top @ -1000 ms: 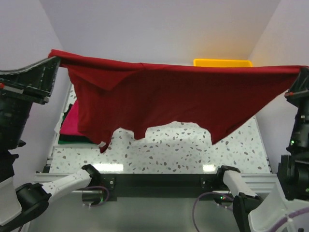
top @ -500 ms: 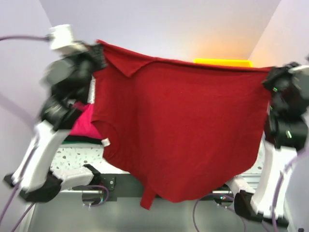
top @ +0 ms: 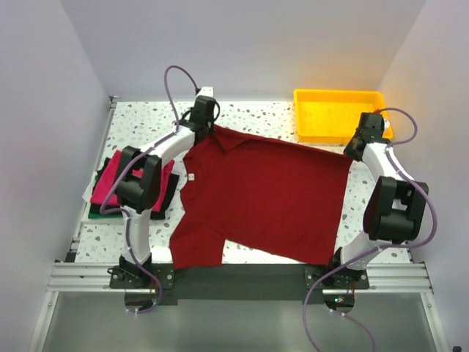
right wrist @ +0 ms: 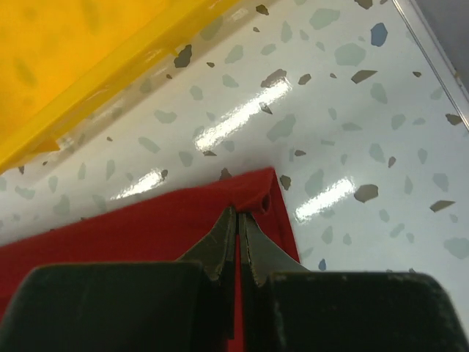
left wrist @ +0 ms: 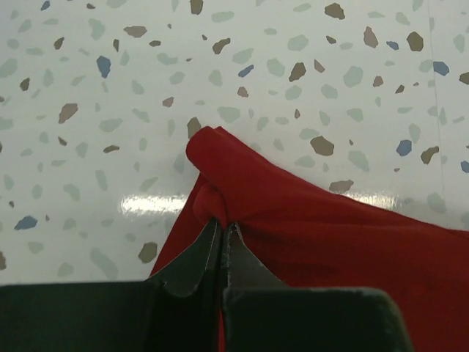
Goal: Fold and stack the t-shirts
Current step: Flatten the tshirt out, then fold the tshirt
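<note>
Crimson cloth is pinched between the closed black fingertips of the left gripper (left wrist: 222, 224), jaws pressed together on a bunched far-left corner of the dark crimson t-shirt (top: 264, 198). The right gripper (right wrist: 239, 213) is clamped just as tightly on the shirt's far-right corner, low over the white speckled table (top: 256, 114). Between the two grips the shirt lies spread out across the table, its near hem reaching the near edge. Just beyond the right gripper sits the yellow plastic tray (top: 337, 92). At the left edge, a bright pink folded t-shirt (top: 104, 187) rests on a dark green folded t-shirt (top: 95, 213).
</note>
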Tool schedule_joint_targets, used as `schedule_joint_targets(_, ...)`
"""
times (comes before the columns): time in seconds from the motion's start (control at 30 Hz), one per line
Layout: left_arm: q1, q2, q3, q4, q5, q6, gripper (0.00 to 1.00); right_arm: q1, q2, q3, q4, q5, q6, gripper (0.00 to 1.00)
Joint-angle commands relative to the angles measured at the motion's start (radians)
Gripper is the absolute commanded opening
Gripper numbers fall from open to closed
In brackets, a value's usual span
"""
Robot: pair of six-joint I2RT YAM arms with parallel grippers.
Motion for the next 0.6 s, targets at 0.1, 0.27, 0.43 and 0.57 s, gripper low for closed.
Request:
schedule_joint_targets(0.1, 0.017, 0.102, 0.150, 0.159, 0.045, 0.029, 0.00, -0.010, 0.101, 0.082, 0.133, 0.020, -0.025, 0.00)
schedule_joint_targets(0.27, 0.031, 0.108, 0.150, 0.130, 0.059, -0.005, 0.00, -0.008, 0.118, 0.086, 0.134, 0.017, -0.051, 0.00)
schedule_joint_targets(0.43, 0.031, 0.019, 0.052, 0.133, 0.054, -0.040, 0.00, -0.008, 0.101, 0.079, 0.087, 0.018, -0.058, 0.00)
schedule_joint_targets(0.57, 0.031, -0.044, -0.042, 0.121, 0.069, -0.081, 0.00, -0.010, 0.072, 0.063, 0.041, 0.012, -0.052, 0.00)
